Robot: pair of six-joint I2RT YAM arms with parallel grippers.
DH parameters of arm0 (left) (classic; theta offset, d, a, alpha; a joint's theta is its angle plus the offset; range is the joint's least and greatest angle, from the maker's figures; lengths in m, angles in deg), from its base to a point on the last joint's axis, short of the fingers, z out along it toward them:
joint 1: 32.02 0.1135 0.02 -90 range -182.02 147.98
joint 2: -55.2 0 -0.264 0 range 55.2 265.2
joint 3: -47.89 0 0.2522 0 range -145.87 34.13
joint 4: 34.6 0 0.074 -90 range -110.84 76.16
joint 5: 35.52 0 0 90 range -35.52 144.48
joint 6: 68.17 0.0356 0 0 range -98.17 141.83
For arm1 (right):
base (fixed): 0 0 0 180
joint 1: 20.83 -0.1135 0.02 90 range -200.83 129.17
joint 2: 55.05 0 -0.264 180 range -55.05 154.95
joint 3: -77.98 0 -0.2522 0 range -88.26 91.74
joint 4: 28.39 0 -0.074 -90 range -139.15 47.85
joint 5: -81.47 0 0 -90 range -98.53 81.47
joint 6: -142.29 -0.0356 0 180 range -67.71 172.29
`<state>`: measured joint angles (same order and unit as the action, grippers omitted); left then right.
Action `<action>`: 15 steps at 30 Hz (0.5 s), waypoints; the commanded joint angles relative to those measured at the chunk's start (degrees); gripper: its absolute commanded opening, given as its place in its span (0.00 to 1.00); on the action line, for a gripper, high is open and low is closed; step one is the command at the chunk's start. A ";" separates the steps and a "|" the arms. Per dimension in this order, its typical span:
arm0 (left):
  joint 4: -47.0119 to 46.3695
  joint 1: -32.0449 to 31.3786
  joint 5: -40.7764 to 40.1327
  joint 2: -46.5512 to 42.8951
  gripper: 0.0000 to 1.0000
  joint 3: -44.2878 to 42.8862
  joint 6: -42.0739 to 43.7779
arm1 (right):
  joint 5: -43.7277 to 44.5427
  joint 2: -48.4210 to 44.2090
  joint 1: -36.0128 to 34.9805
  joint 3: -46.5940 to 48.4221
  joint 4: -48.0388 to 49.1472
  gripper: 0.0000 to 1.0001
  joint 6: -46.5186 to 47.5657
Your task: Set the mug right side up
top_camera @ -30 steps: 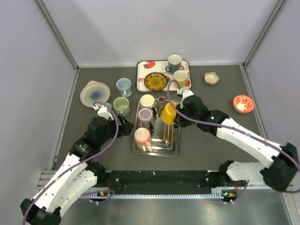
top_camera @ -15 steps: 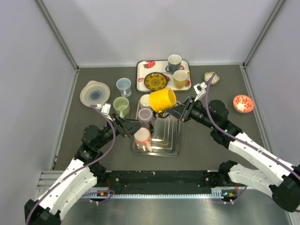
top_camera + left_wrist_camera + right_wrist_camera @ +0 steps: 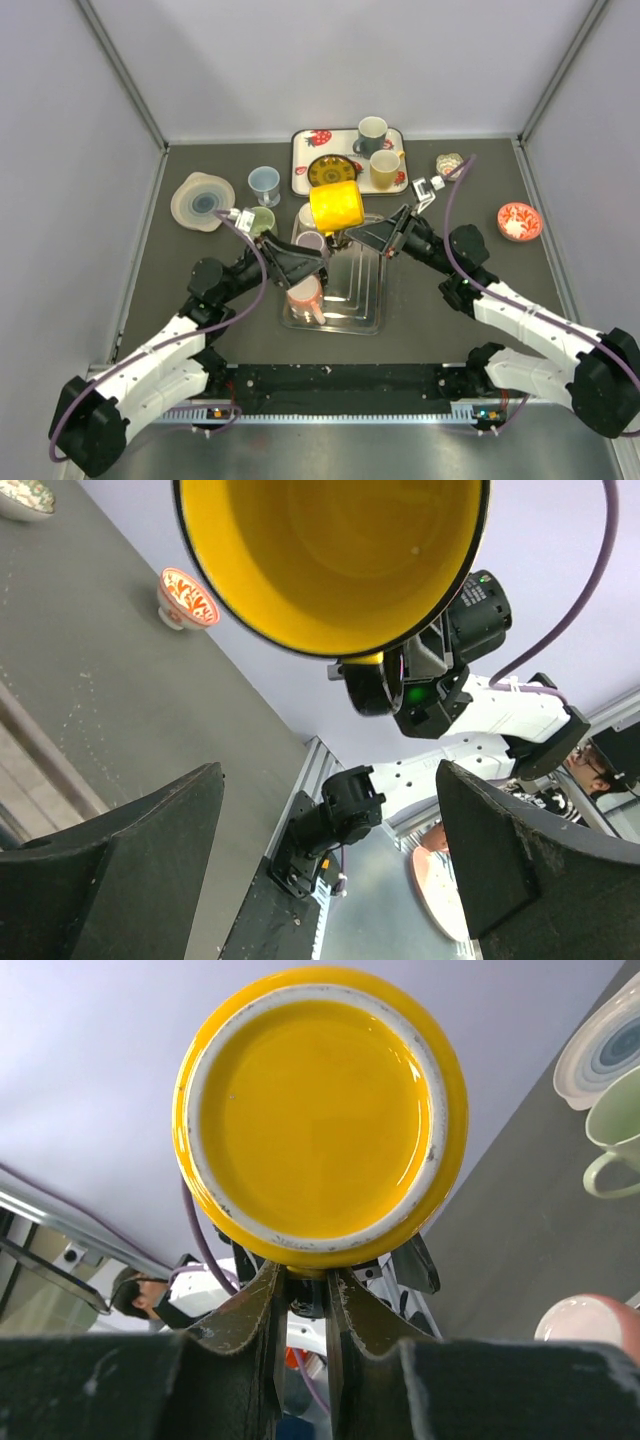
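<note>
Top external view: one yellow mug (image 3: pixel 335 207) pinched by right gripper (image 3: pixel 349 236); left gripper (image 3: pixel 318 264) spread wide, empty.

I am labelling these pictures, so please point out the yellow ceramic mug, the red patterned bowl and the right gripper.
Yellow ceramic mug (image 3: pixel 335 207): top external view, its outer side wall.
Red patterned bowl (image 3: pixel 519 221): top external view, its inside centre.
Right gripper (image 3: pixel 305 1280): right wrist view, midway between its fingertips.

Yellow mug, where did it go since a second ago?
The right gripper lifted the yellow mug out of the rack and swung it leftward, tipped on its side. The left gripper, open, reached in toward it. The pink mug and strawberry tray stayed put.
</note>
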<state>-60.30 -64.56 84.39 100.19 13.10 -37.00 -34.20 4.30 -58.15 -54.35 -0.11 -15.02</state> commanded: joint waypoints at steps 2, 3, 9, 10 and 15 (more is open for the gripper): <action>-8.53 -1.22 -0.11 2.20 0.92 -4.71 0.03 | -1.22 -1.08 0.49 0.89 11.49 0.00 -1.86; -8.53 -1.30 -0.20 2.99 0.92 -5.67 0.20 | -1.31 -1.08 0.49 0.89 11.31 0.00 -1.69; -10.63 -1.65 -0.12 7.91 0.91 -8.58 0.12 | -2.10 -0.91 0.41 0.98 10.17 0.00 -0.90; -12.11 -1.83 -0.12 8.44 0.90 -8.84 -0.49 | -2.10 -0.99 0.41 0.89 9.82 0.00 -0.72; -14.85 -3.41 0.06 12.91 0.88 -11.04 -1.47 | -2.19 -1.26 0.41 0.37 8.58 0.00 0.60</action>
<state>-68.76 -66.63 84.41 110.53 5.60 -37.63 -36.08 4.47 -58.15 -54.89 2.17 -16.18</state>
